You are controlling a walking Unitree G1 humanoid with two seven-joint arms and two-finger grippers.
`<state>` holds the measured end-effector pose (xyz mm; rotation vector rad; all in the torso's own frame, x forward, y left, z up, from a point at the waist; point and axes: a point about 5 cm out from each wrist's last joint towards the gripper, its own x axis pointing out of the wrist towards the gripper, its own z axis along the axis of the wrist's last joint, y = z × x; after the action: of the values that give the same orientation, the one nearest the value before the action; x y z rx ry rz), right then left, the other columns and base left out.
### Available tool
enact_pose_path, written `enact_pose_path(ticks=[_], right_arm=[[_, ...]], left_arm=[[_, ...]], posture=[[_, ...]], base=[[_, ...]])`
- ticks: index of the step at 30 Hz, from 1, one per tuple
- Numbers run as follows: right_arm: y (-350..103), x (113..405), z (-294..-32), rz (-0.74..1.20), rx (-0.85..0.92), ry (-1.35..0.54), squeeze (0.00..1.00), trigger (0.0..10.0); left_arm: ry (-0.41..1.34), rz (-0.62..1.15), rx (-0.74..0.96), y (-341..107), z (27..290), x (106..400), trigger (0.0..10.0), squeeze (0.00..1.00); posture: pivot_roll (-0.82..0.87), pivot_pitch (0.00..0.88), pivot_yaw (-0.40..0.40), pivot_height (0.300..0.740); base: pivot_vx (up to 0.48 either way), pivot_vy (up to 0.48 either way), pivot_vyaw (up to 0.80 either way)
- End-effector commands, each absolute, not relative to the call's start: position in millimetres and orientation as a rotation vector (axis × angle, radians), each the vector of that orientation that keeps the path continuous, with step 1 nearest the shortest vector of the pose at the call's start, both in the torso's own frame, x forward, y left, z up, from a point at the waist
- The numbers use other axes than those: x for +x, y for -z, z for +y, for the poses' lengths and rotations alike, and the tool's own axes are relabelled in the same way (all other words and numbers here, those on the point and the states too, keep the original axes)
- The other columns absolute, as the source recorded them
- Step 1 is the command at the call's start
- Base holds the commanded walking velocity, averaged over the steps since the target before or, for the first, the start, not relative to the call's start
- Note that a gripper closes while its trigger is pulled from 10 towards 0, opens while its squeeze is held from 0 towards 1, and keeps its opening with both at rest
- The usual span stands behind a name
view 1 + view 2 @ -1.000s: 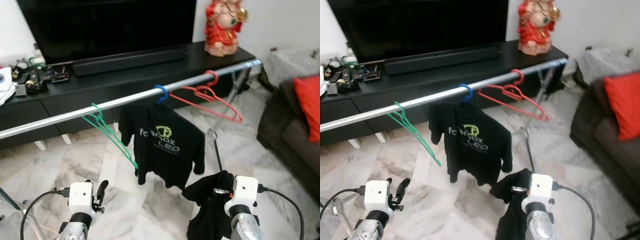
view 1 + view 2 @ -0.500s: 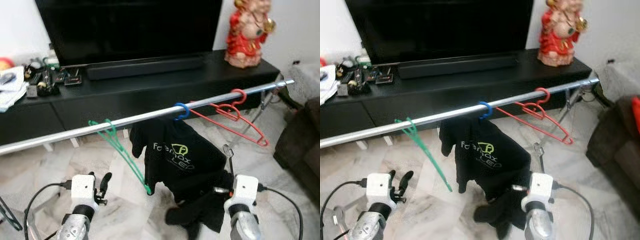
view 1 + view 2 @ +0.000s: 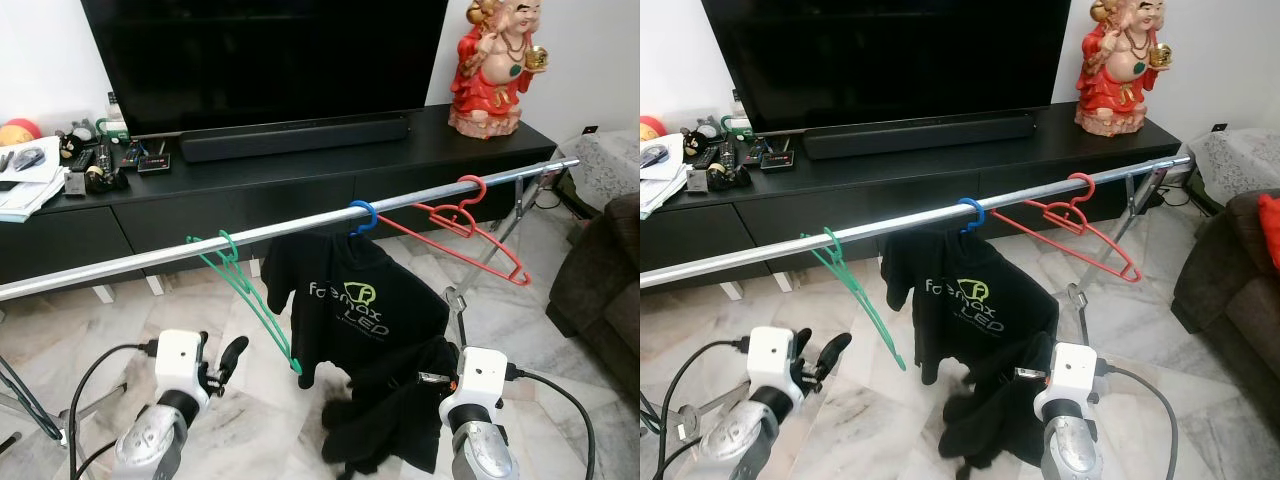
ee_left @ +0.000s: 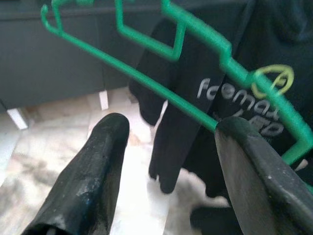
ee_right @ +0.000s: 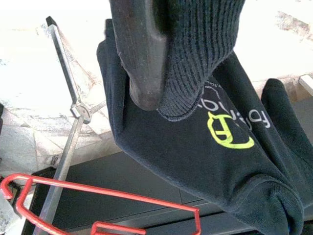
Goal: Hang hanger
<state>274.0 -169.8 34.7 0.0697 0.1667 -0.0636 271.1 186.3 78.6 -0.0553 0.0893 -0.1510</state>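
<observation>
A silver rail (image 3: 130, 263) runs across in front of me, rising to the right. On it hang an empty green hanger (image 3: 246, 292), a blue hanger (image 3: 361, 216) carrying a black printed T-shirt (image 3: 352, 305), and an empty red hanger (image 3: 476, 226). My right gripper (image 3: 440, 380) sits low below the rail, shut on a black garment (image 3: 385, 425); the rack's metal leg shows behind it. One finger (image 5: 145, 58) presses the knit cloth. My left gripper (image 4: 173, 127) is open, low, just short of the green hanger (image 4: 195, 58).
Behind the rail stands a black TV bench (image 3: 300, 175) with a soundbar (image 3: 295, 138), a red figurine (image 3: 495, 65) and clutter (image 3: 60, 170) at its left. A dark sofa (image 3: 610, 270) is at the right. The rack's leg (image 3: 500, 232) slants down at the right end.
The whole view has shifted and risen as the camera moved. The black garment in my right gripper now lies closer under the hanging T-shirt. My left gripper is nearer the green hanger.
</observation>
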Motion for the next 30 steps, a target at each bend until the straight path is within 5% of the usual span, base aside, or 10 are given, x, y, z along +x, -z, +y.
enact_pose_path(ticks=[1,11,12,13,30], right_arm=[[-36.6,275.2,-171.5,0.154,0.071,0.069,0.00,10.0],[-36.3,275.6,-174.1,0.159,0.065,0.067,0.00,10.0],[-36.1,275.8,-174.2,0.161,0.063,0.064,0.00,10.0],[-36.0,275.8,-174.3,0.162,0.062,0.064,0.00,10.0],[-35.4,275.5,-175.8,0.169,0.056,0.064,0.00,10.0]], left_arm=[[0.135,0.052,-0.070,-92.2,189.8,277.2,10.0,1.00],[0.060,-0.022,-0.201,-128.6,190.0,295.0,10.0,1.00],[0.074,-0.024,-0.200,-132.8,187.0,296.6,10.0,0.67],[0.078,-0.022,-0.199,-133.9,185.9,297.3,10.0,0.00],[0.024,0.178,-0.065,-141.6,172.7,317.8,10.0,0.00]], posture=[[0.01,0.101,0.006,0.721],[0.01,0.111,-0.004,0.721],[0.01,0.113,-0.007,0.721],[0.01,0.114,-0.007,0.721],[0.00,0.117,-0.010,0.721]], base=[[0.000,0.000,0.00],[0.000,0.000,0.00],[0.000,0.000,0.00],[0.000,0.000,0.00],[0.000,0.000,0.00]])
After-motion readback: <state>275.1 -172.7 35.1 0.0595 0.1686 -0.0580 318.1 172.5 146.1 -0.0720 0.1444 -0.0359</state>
